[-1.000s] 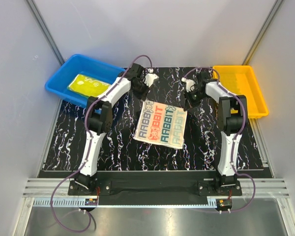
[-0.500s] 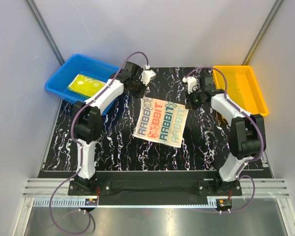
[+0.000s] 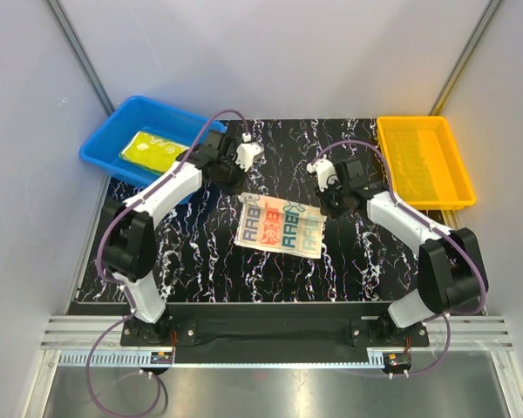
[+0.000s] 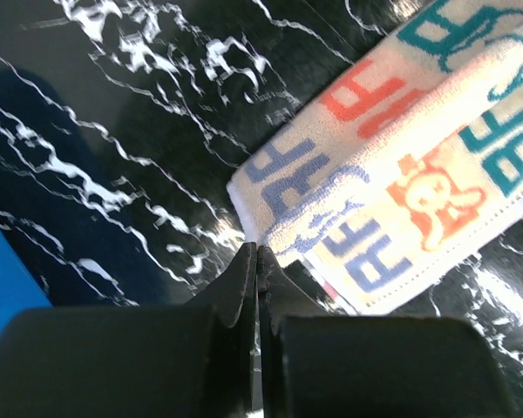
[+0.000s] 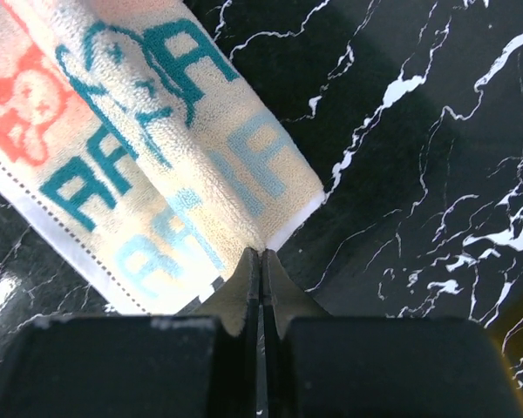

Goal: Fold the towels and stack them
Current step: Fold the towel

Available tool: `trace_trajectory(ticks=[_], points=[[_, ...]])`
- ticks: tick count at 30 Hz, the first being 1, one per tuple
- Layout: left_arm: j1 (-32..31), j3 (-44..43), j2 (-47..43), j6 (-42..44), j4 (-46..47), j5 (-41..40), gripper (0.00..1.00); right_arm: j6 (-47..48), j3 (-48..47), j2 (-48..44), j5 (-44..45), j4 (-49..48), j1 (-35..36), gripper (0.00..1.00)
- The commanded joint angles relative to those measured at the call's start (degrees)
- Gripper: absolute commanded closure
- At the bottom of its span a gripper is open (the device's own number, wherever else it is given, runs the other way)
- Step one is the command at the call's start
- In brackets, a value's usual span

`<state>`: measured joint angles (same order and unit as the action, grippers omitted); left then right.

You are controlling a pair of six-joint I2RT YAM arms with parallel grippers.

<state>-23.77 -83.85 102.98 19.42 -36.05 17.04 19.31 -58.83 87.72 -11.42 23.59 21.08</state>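
Note:
The lettered towel [image 3: 281, 228], cream with red, teal and navy "RABBIT" print, lies mid-table with its far edge lifted and doubled over toward me. My left gripper [image 3: 241, 190] is shut on its far-left corner; the left wrist view shows the tips [image 4: 257, 250] pinching the towel [image 4: 401, 165]. My right gripper [image 3: 323, 205] is shut on the far-right corner; the right wrist view shows the tips [image 5: 261, 253] pinching the towel [image 5: 139, 165]. The yellow towel [image 3: 155, 148] lies flat in the blue bin [image 3: 113, 129]. The green towel is out of view.
An orange tray [image 3: 444, 187] stands at the back right of the black marbled table [image 3: 157, 261]. The blue bin stands at the back left, just left of my left arm. Grey walls close in both sides.
Both grippers have moved toward the near edge, holding the lettered towel's far corners. The far edge has come over the towel, which now looks shorter front to back.

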Motion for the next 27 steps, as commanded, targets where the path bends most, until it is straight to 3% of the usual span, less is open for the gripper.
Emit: trace_trajectory(ticks=[1, 6, 18, 22, 24, 25, 27], points=[[0.2, 4.5, -6.2, -1.8, 2.5, -2.8, 1.00, -0.6, 2.3, -4.1, 3.6, 2.2, 0.4, 1.00], [-0.7, 9.1, -9.9, -3.9, 2.0, -2.1, 1.00, -0.2, 4.9, -5.5, 2.8, 4.2, 1.1, 1.00], [-1.2, 16.1, -8.1, -6.6, 0.7, -1.7, 1.00, -1.0, 5.5, 0.0, -1.8, 8.3, 6.0, 0.99], [-1.3, 16.8, -7.4, -7.3, 0.6, -0.3, 1.00, -0.8, 5.4, 1.0, -2.0, 9.6, 6.7, 0.94], [-1.5, 16.6, -7.4, -7.7, -0.2, 0.7, 1.00, -0.6, 4.9, 1.7, -1.8, 10.6, 6.8, 0.84], [-1.5, 16.5, -7.4, -7.8, -0.8, 1.2, 0.93, -0.6, 4.6, 1.7, -2.0, 11.7, 6.8, 0.80], [-1.7, 15.9, -8.2, -8.5, -2.2, 1.6, 0.87, -0.9, 4.0, 1.0, -3.4, 12.3, 6.8, 0.75]])
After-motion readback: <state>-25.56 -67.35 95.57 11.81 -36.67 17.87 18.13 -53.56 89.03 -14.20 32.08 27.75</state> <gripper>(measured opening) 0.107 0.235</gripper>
